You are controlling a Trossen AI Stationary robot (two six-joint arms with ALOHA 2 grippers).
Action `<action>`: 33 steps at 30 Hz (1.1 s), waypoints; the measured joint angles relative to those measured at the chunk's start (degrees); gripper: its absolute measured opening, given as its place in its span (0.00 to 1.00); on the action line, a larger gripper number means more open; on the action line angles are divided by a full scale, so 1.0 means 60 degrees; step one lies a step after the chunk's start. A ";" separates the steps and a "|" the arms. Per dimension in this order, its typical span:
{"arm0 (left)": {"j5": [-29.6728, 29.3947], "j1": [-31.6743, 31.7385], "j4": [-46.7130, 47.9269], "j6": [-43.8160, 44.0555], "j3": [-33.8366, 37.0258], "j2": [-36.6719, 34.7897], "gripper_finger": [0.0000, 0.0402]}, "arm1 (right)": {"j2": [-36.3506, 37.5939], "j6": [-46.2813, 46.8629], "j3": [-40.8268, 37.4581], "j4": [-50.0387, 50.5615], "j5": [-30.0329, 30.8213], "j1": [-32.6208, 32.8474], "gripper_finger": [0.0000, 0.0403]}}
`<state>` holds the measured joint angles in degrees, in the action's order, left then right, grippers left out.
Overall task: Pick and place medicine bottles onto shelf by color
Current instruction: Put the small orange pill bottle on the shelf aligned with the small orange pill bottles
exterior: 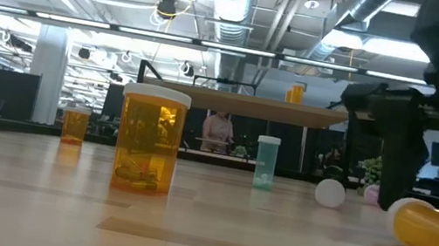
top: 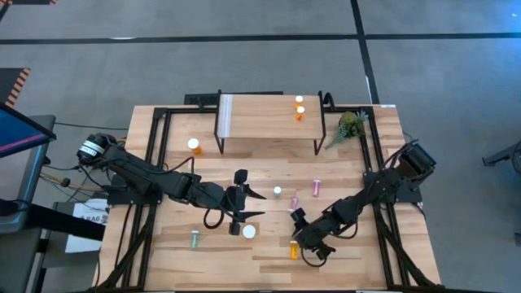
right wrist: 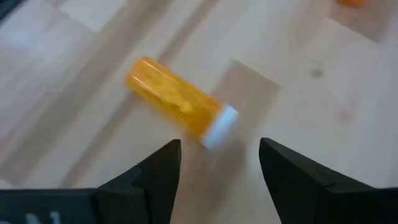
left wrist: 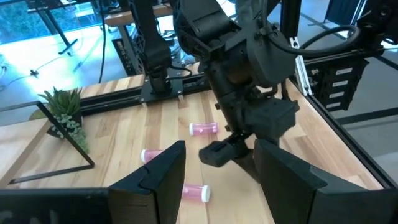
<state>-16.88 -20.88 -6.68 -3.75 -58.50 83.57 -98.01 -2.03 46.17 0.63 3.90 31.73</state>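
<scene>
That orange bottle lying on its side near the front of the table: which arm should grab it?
Right. The right gripper is open just beside the lying orange bottle, and its wrist view shows that bottle just ahead of the fingers. The left gripper, also open, is farther away near table centre.

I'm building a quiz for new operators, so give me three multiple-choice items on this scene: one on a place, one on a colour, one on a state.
1. Where is the plant?
A. beside the shelf
B. on the shelf
C. on the floor

2. What colour are the bottles on the shelf?
A. pink
B. orange
C. green

3. How is the orange bottle under the right gripper?
A. upright
B. gripped
C. on its side, free

Key: 1 A, it stands on the table by the shelf's end. 2 B, both bodies look orange. 3 C, it lies flat beyond open fingers.
</scene>
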 joint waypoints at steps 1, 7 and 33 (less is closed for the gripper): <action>0.0000 0.0000 -0.0004 0.0000 0.0000 0.0000 0.45 | 0.0111 0.0020 0.0000 0.0152 0.0107 0.0000 0.59; 0.0000 0.0000 -0.0004 0.0060 0.0000 0.0000 0.45 | 0.1042 0.0374 0.0000 0.0611 0.0405 0.0015 0.59; -0.0007 -0.0033 0.0210 0.0134 0.0004 0.0004 0.45 | 0.1685 0.8249 0.0050 0.0714 0.0849 0.1111 0.59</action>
<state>-16.93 -21.08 -5.42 -2.94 -58.48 83.59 -87.89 47.46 46.47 4.91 9.00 38.39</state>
